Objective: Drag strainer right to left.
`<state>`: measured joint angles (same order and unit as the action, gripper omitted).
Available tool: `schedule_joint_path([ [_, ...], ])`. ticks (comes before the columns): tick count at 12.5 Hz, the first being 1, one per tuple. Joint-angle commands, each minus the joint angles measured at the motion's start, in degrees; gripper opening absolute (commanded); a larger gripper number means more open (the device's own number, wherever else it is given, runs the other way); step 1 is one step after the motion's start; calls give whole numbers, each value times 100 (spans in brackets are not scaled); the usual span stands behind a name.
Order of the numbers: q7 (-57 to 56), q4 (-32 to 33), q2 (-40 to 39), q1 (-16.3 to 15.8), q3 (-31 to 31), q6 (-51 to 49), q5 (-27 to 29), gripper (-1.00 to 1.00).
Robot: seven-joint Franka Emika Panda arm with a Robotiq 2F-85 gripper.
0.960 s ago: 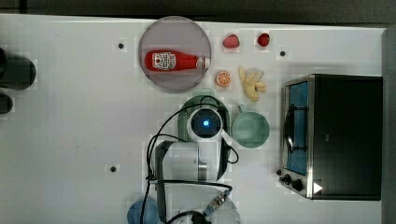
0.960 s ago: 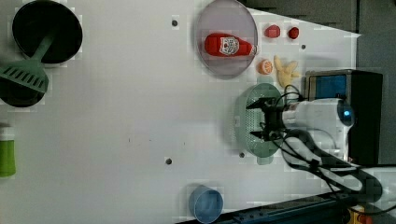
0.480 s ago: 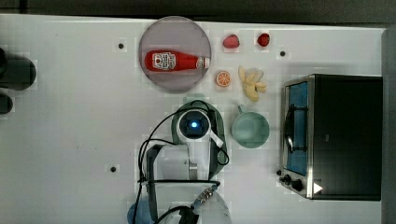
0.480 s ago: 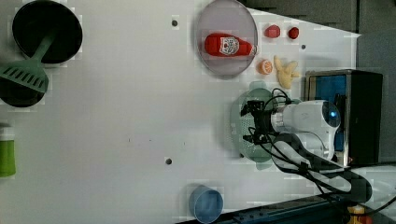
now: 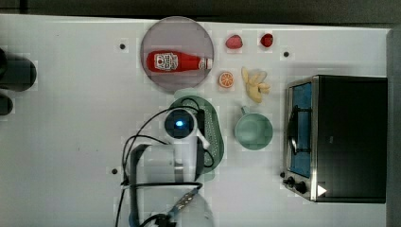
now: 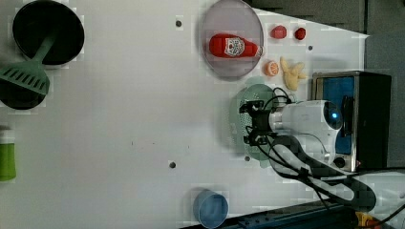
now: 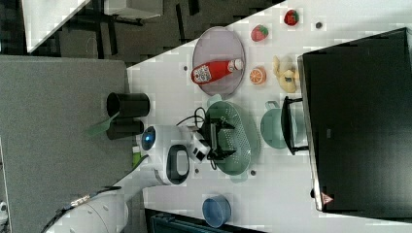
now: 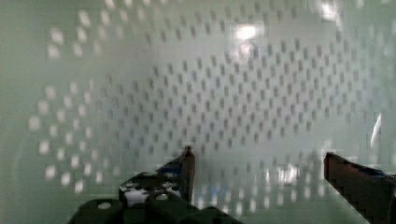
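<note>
Near the middle of the white table [image 5: 71, 142], the strainer [image 5: 213, 132] is lying as a pale mint-green oval dotted with small holes, just below the round plate [image 5: 156, 38] in the top view and just beside the mint-green mug [image 5: 254, 131], which is standing on the top view's right of it. The white arm is reaching over the strainer from the table's near edge in the top view, covering much of the oval, and the gripper [image 7: 217, 141] is hanging inside the bowl with its jaws standing wide apart and holding nothing; in the wrist view the two dark fingertips [image 8: 187, 161] are showing well apart above the perforated bottom of the strainer [image 8: 224, 93], and whether they are touching it cannot be told. In the left view the gripper [image 6: 253, 123] is sitting over the strainer [image 6: 237, 119] with black cables looping behind it. A red ketchup bottle [image 5: 175, 62] is lying on the plate. Two strawberries [image 5: 234, 41], an orange half [image 5: 226, 79] and a bunch of bananas [image 5: 254, 85] are lying toward the far edge, and a black toaster oven [image 5: 350, 137] is occupying the top view's right end of the table. A blue bowl [image 6: 210, 209] is standing by the near edge in the left view.
</note>
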<state>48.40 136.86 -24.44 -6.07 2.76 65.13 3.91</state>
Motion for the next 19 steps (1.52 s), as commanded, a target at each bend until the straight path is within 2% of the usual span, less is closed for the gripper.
schedule_joint_path([
  [1,921,-32,82,-562,175,59,-139,100],
  [5,1440,-276,-98,-1065,254,6,-129,100],
  [10,1510,-938,-462,-1661,283,-165,173,100],
  [15,1659,-1497,-754,-2084,282,-458,490,100],
  [19,2302,-1860,-964,-2396,283,-508,494,100],
])
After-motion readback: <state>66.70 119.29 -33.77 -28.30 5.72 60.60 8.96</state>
